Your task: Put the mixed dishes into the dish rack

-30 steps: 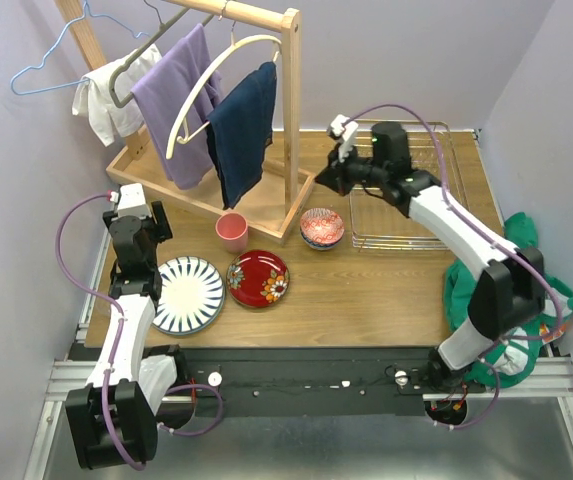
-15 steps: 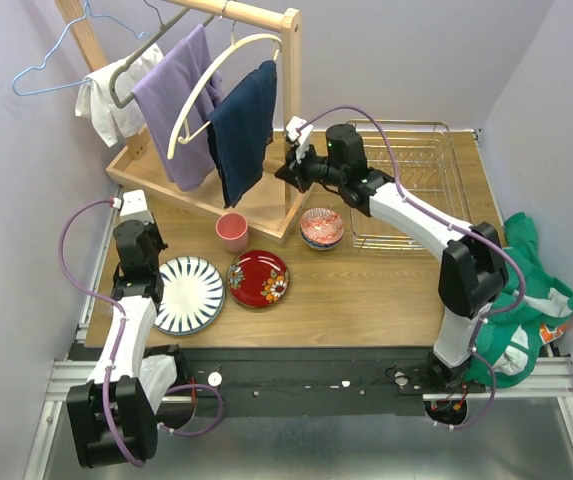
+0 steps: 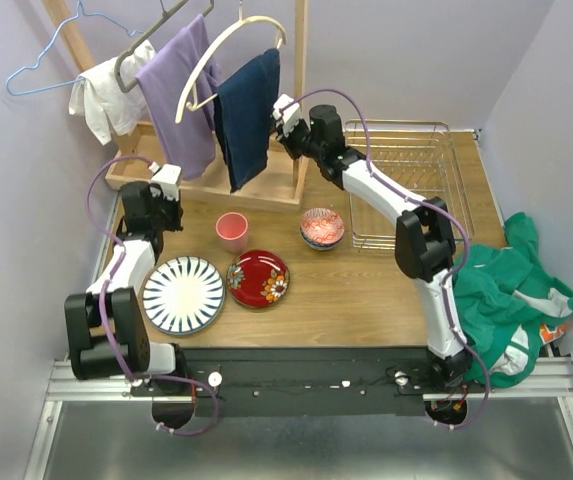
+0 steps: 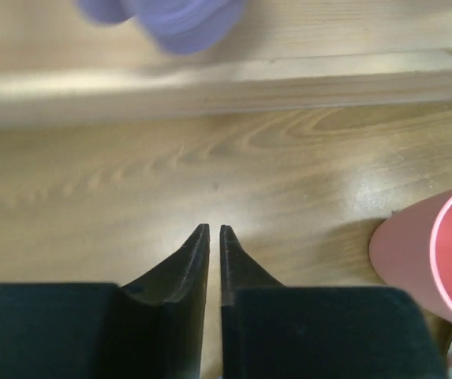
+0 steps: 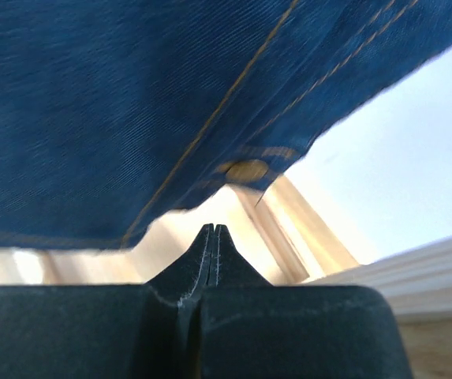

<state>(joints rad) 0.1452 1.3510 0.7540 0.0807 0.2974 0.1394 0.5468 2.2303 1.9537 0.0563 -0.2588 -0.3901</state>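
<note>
The pink cup (image 3: 231, 232) stands upright on the table, and its side (image 4: 431, 253) shows at the right of the left wrist view. Near it lie the red floral plate (image 3: 258, 278), the striped white plate (image 3: 184, 295) and a red-pink bowl (image 3: 322, 228). The dish rack (image 3: 436, 170) sits at the far right. My left gripper (image 3: 164, 212) (image 4: 214, 229) hovers over bare wood left of the cup, its jaws a narrow slit apart and empty. My right gripper (image 3: 288, 120) (image 5: 215, 227) is shut and empty beside the navy cloth (image 5: 131, 95).
A wooden clothes rack with a tray base (image 3: 216, 188) holds hangers, a purple cloth (image 3: 181, 95) and the navy cloth (image 3: 246, 110) at the back left. Its post (image 5: 304, 221) is just to the right of my right fingers. A green cloth (image 3: 506, 290) hangs off the table's right edge.
My right arm swung left from over the dish rack to the clothes rack. The clothes rack shifted back and turned. My left gripper moved away toward the tray; its jaws closed, then parted slightly.
</note>
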